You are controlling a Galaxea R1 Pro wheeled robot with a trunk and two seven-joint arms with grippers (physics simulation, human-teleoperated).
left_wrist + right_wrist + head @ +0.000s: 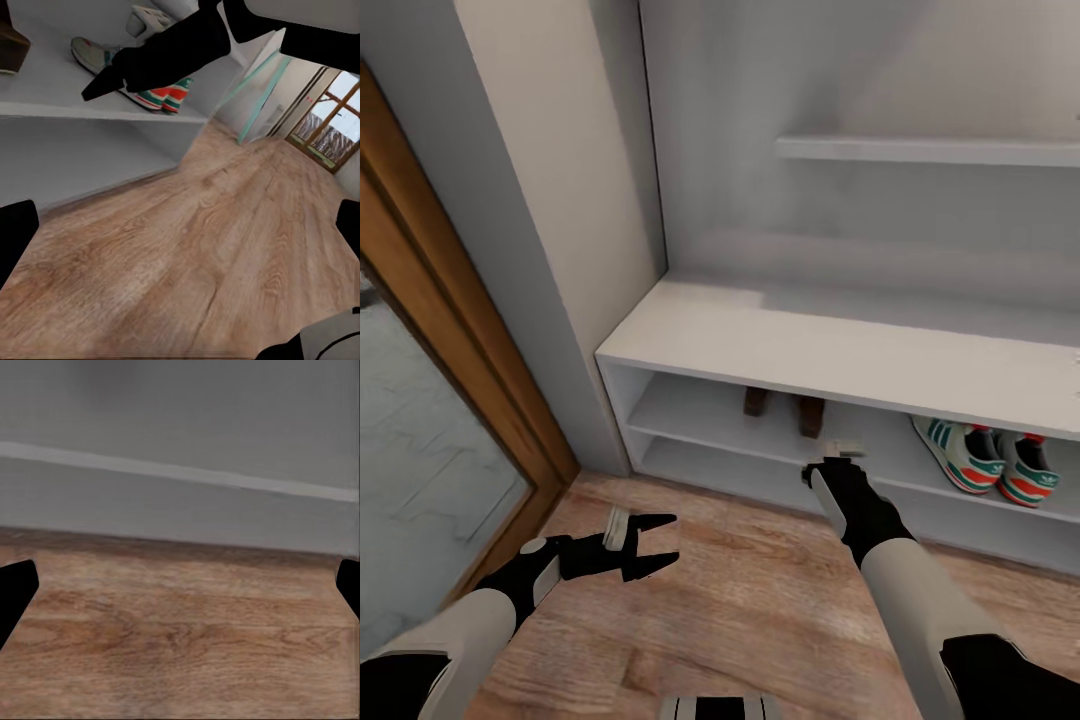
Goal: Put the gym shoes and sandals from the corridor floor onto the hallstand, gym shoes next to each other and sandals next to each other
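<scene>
The two gym shoes [992, 460] stand side by side on the hallstand's [830, 355] middle shelf at the right, and they appear again as gym shoes [154, 94] in the left wrist view. The two sandals [785, 407] sit close together on the same shelf, further left and partly under the top board. My right gripper [832, 468] hovers open and empty just in front of the rack's lower shelf, below the sandals; the right gripper [180, 585] faces the rack's base and the corridor floor [180, 637]. My left gripper [663, 543] hangs open and empty over the floor [740, 590].
A wood-framed glass panel [430, 440] and a wall corner [540, 230] close in the left side. An upper wall shelf [930, 150] runs above the bench. My right arm [172, 52] crosses the left wrist view. Beyond it is a far glazed door [330, 120].
</scene>
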